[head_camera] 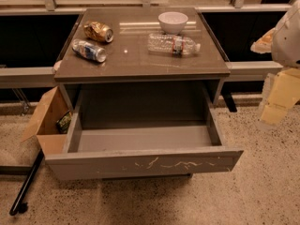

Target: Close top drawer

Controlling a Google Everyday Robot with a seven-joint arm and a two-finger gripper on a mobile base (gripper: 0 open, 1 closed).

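Observation:
The top drawer (140,164) of the grey cabinet is pulled far out toward me. Its flat front panel bears pale squiggly scratch marks. Its inside (143,138) shows bare and grey. My gripper (277,102) is a pale yellowish shape at the right edge of the view, below the white arm (287,37). It is to the right of the drawer's right side, higher than it and apart from it.
The cabinet top (140,62) holds a gold can (98,32), a silver-blue can (89,50), a white bowl (172,21) and a lying clear plastic bottle (173,44). An open cardboard box (47,123) sits against the cabinet's left side. A black pole (26,184) slants across the floor at lower left.

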